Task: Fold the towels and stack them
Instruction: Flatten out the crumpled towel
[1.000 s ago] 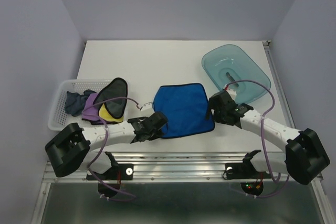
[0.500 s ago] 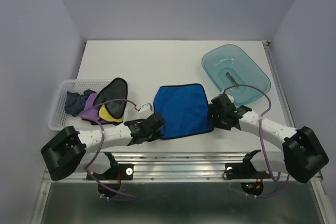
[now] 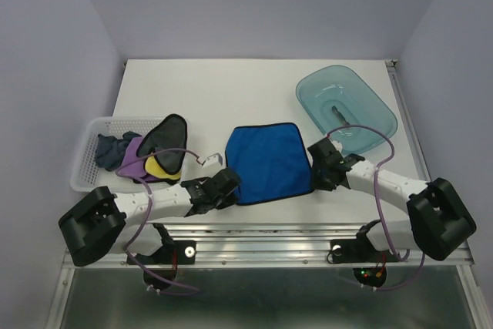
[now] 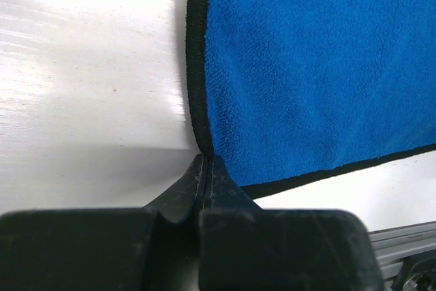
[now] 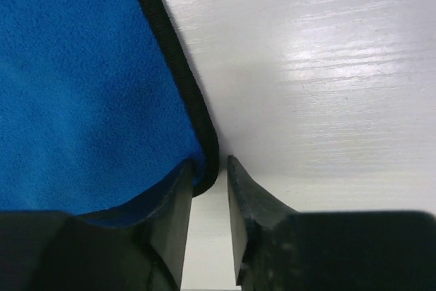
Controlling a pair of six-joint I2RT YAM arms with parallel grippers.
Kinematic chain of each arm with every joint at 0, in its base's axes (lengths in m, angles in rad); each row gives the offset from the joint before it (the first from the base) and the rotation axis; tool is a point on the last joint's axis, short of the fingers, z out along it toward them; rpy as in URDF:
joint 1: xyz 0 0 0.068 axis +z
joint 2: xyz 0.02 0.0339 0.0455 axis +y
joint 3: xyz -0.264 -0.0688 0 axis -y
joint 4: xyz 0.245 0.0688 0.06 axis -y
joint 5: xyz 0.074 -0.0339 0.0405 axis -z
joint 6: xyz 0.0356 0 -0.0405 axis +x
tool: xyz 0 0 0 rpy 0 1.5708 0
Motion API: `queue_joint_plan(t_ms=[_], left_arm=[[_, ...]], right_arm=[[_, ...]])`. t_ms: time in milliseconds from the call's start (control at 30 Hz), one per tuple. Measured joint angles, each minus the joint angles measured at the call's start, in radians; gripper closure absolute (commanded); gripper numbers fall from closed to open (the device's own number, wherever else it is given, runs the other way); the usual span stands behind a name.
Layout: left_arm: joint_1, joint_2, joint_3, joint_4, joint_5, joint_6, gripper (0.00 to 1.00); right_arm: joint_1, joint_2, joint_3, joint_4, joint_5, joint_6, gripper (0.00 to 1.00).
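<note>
A bright blue towel [image 3: 268, 161] with black edging lies flat at the table's middle front. My left gripper [image 3: 230, 182] is at its near left corner. In the left wrist view the jaws [image 4: 206, 159] are pressed together, and the blue towel's [image 4: 306, 66] black hem runs into their tips. My right gripper [image 3: 315, 169] is at the near right corner. Its fingers [image 5: 210, 161] stand a little apart, one over the blue towel [image 5: 75, 86], the hem's corner in the gap between them. Other towels, dark navy [image 3: 109, 150] and purple [image 3: 135, 161], lie heaped at the left.
A white mesh basket [image 3: 86, 161] at the left holds that heap, along with a dark black-edged cloth [image 3: 164, 135] and a yellow one [image 3: 161, 166] over its right rim. A translucent teal tray [image 3: 347, 105] stands at the back right. Walls close in on three sides.
My right gripper has come down onto the towel's near right corner and its jaws have narrowed a lot. The left gripper stayed shut and in place.
</note>
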Motion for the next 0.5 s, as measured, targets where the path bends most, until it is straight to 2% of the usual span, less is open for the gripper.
queue_joint_plan(t_ms=[100,167,367,500], left_arm=[[0.0,-0.014,-0.013,0.009,0.0,-0.002,1.0],[0.0,-0.02,-0.017,0.009,0.0,-0.002,1.0],[0.0,-0.057,-0.017,0.005,-0.008,0.01,1.0],[0.0,-0.141,-0.014,-0.003,-0.026,0.05,1.0]], right_arm=[[-0.001,0.01,0.003,0.007,0.007,0.002,0.82],[-0.001,0.017,0.006,0.015,0.006,0.003,0.99],[-0.005,0.014,0.007,0.032,-0.013,0.003,0.99],[-0.005,-0.099,0.007,0.03,-0.024,-0.01,0.99]])
